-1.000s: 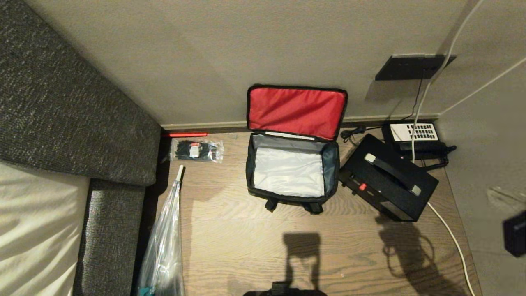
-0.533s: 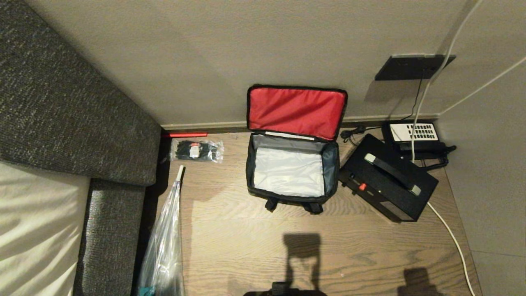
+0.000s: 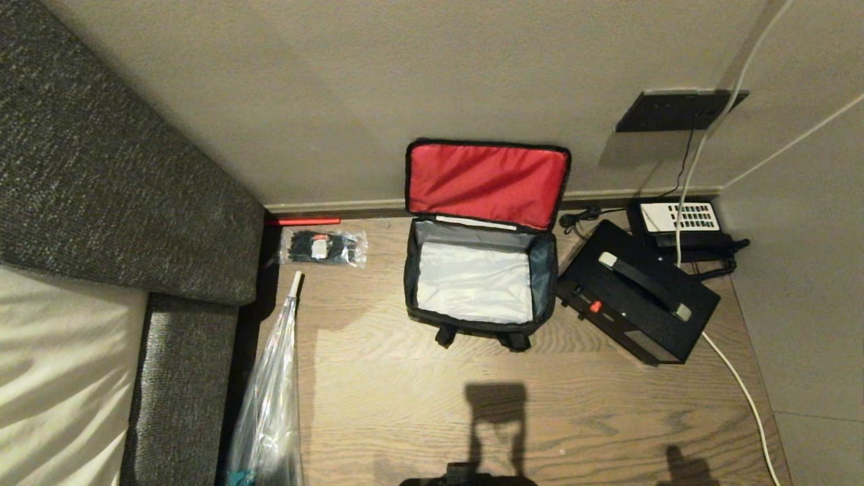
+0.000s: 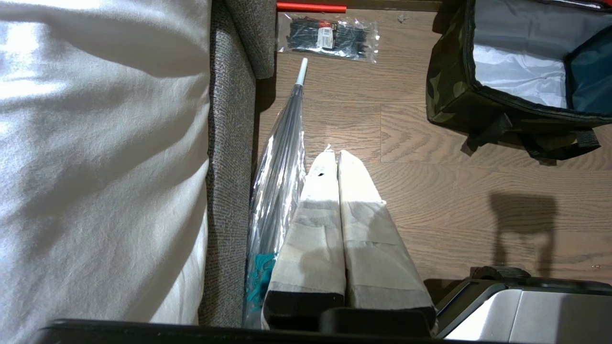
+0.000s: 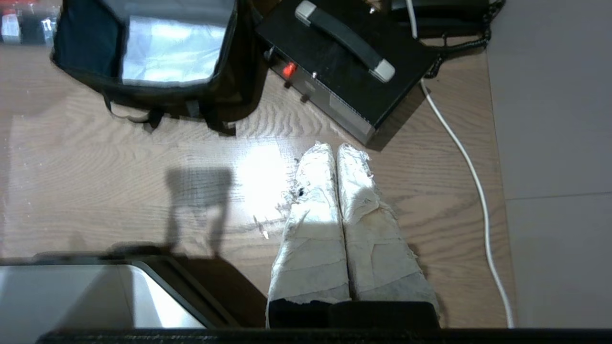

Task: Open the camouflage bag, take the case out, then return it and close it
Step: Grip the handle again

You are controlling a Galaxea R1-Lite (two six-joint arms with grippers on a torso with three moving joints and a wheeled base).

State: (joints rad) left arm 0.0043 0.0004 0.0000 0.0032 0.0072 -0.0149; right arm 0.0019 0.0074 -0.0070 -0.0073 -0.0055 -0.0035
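Camouflage bag (image 3: 480,270) sits on the wood floor (image 3: 405,378) against the wall, near centre of my head view. Its lid (image 3: 487,183) is thrown back and leaning on the wall, red lining facing me. Main compartment is open and shows only a pale silvery-grey lining; nothing inside that I can make out. The case (image 3: 634,297) is out of the bag, lying on the floor just beside it at the bag's 3 o'clock, turned at an angle, handle on top, small red tab on the side facing the bag. I cannot tell whether case and bag touch. Desk telephone (image 3: 678,223) stands at the case's 1 o'clock, against the wall, and a white cable (image 3: 739,385) trails across the floor past the case's outer end. Clear packet of black ties (image 3: 322,247) lies at the bag's 9 o'clock, well apart from it, and a clear-wrapped umbrella (image 3: 270,405) lies along the sofa (image 3: 101,189) at the bag's 8 o'clock. My left gripper (image 4: 333,155) hangs over the floor by the umbrella, taped fingers pressed together, empty. My right gripper (image 5: 333,149) hangs over bare floor near the case's closest corner, fingers likewise together, carrying nothing.
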